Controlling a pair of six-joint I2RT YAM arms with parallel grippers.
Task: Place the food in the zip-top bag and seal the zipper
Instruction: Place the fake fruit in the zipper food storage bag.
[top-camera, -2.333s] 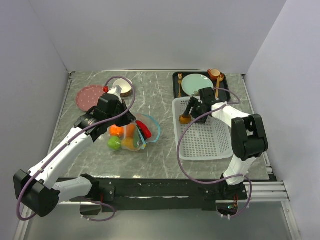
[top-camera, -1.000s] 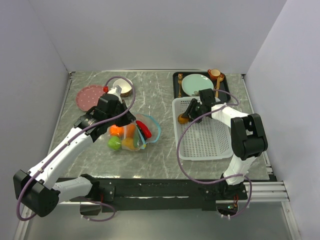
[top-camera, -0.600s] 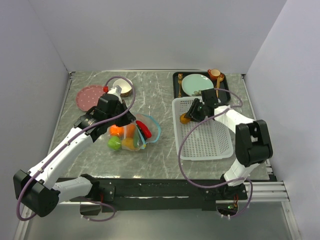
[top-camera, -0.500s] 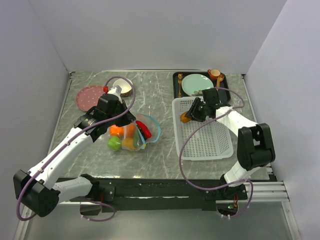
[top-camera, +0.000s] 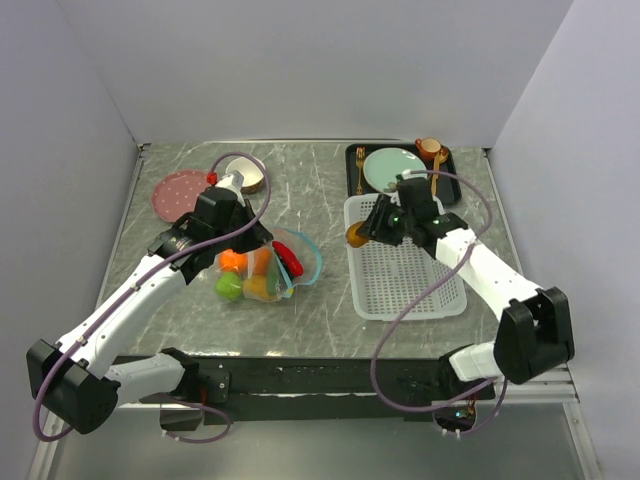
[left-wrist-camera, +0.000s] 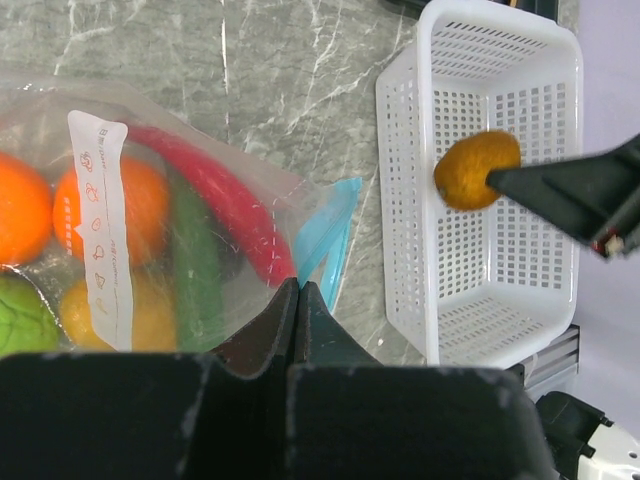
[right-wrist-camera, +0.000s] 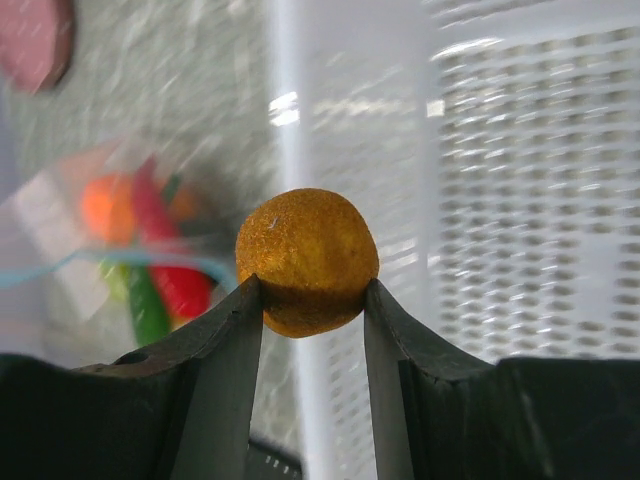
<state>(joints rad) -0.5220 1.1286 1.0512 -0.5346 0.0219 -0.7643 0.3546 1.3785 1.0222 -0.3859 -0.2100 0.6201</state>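
The clear zip-top bag (top-camera: 262, 270) lies on the table left of centre, its teal-blue zipper (top-camera: 312, 262) curving open at the right. Inside it show two oranges (left-wrist-camera: 110, 205), a green apple (top-camera: 229, 287), a long green pepper (left-wrist-camera: 195, 265) and a red chili (left-wrist-camera: 225, 210). My left gripper (left-wrist-camera: 298, 290) is shut on the bag's edge beside the zipper (left-wrist-camera: 325, 240). My right gripper (right-wrist-camera: 312, 295) is shut on the yellow-brown fruit (right-wrist-camera: 307, 258) and holds it over the left rim of the white mesh basket (top-camera: 410, 275); the fruit also shows in the top view (top-camera: 357, 234).
A black tray (top-camera: 452, 180) at the back right holds a green plate (top-camera: 392, 167), a cup and gold cutlery. A pink plate (top-camera: 180, 192) and a small bowl (top-camera: 250, 178) sit at the back left. Walls close in the table on three sides.
My right gripper has carried the yellow-brown fruit up and leftward from inside the basket to its left rim, the arm stretching out. The left arm and the bag have not moved.
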